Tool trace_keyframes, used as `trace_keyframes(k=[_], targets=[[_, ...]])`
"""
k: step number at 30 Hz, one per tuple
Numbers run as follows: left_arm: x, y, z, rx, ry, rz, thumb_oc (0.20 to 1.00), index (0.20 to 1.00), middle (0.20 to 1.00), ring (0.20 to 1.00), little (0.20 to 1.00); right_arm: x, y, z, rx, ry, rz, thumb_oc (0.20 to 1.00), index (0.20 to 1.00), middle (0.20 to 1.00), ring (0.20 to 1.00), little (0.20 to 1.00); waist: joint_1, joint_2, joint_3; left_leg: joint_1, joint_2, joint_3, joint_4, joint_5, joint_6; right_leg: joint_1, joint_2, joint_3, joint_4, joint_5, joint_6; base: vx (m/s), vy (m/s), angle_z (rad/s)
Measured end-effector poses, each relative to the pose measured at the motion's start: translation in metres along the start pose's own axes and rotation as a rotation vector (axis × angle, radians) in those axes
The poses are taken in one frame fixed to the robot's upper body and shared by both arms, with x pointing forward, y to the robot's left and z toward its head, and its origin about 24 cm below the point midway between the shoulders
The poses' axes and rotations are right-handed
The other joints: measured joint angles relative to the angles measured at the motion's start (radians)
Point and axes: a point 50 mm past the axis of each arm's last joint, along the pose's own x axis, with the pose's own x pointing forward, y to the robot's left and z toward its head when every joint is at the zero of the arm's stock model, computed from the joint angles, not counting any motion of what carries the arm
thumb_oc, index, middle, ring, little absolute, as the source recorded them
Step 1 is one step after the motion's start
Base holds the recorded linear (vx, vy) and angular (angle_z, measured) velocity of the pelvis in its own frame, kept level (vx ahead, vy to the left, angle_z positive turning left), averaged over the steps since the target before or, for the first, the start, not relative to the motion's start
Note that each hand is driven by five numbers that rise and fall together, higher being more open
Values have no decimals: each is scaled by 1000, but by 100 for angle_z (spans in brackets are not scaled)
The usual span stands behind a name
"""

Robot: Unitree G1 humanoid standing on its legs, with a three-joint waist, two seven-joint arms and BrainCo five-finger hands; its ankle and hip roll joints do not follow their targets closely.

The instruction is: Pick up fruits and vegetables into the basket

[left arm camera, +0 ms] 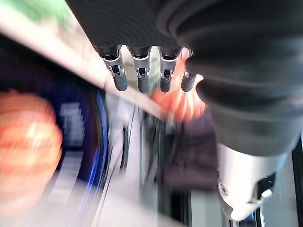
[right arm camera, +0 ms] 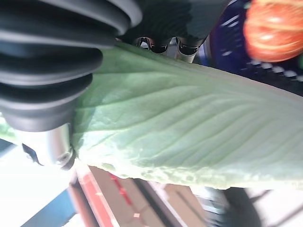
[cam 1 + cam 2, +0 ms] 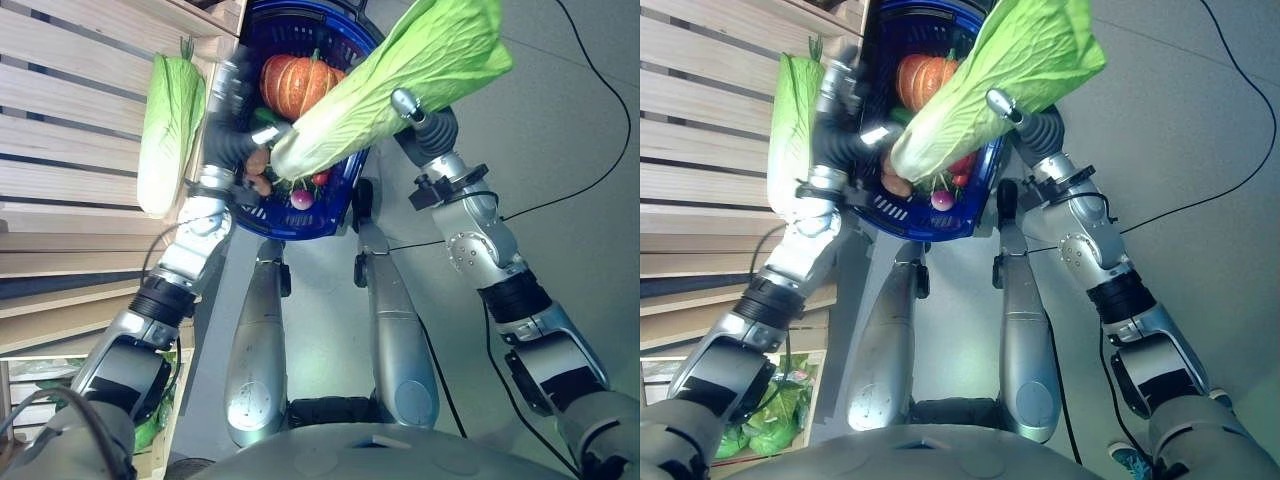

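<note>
Nearest the robot, its right hand [image 3: 415,112] is raised over the floor [image 3: 560,130] with its fingers curled round a large napa cabbage [image 3: 385,85] — the thumb shows as a silver tip against the pale stalk, and in the right wrist view the fingers [image 2: 163,45] lie pressed to the leaf's ribbed surface. The cabbage is held slantwise: its whitish base hangs over the inside of the blue basket [image 3: 300,225], while its green leafy top juts out past the basket's right side, above the floor.

The left hand [image 3: 235,100] is at the basket's left edge, blurred; its own wrist view shows the fingers [image 1: 139,78] in a straight row, slightly apart and holding nothing, with the basket's blue wall just past them.

Inside the basket lie an orange pumpkin [image 3: 298,85] towards the far end, a small red-and-white radish [image 3: 302,198] near the front rim, and some brownish and red produce too hidden to name.

Farther left, a second napa cabbage [image 3: 168,135] lies lengthwise on the wooden slatted shelf [image 3: 70,120] — just beside the left hand, outside the basket.
</note>
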Motion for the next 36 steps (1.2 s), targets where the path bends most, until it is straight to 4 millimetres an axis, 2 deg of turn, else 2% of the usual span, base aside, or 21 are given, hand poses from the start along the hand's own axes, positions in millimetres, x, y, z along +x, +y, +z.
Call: trace_keyframes(k=[3,5,16,25,28,32,36], targets=[[8,19,1,19,-6,134,1000,1000,1000,1000,1000,-8,-2,-10,-17,62,-13,200,200,200,200,200,0,0,0,0,-1,0,0,0,0,1,-1,0,0,0,-1,9,43,1],[10,22,-2,33,9,166,1000,1000,1000,1000,1000,-7,-2,-10,-31,68,-12,200,200,200,200,200,2,0,0,1,-1,0,1,0,1,1,-1,0,1,6,-9,20,33,-1],[6,44,-34,140,168,303,1000,1000,1000,1000,1000,-2,-15,-7,-158,111,-29,200,200,200,200,200,-7,0,0,3,-1,2,10,0,0,1,0,1,9,5,-7,2,3,0],[8,60,-47,218,252,349,1000,1000,1000,1000,1000,15,-28,-15,-319,242,-104,200,200,200,200,200,-5,0,0,3,-1,4,19,1,-2,1,-1,3,16,3,-4,0,0,0],[15,65,-46,241,258,353,1000,1000,1000,1000,1000,23,-41,-21,-367,324,-168,200,200,200,200,200,6,1,0,3,-1,3,20,1,-2,1,-1,3,18,4,-5,0,0,0],[28,61,-40,249,241,326,1000,1000,1000,1000,1000,34,-57,-21,-412,398,-237,200,200,200,200,200,33,5,0,3,-1,-3,24,5,-4,1,-2,-5,28,9,-13,19,-13,3],[34,56,-39,261,241,290,1000,1000,1000,1000,1000,49,-59,-15,-411,409,-271,200,200,200,200,200,50,9,0,3,-4,-8,36,4,-5,2,-8,-20,41,5,-18,14,-7,4]])
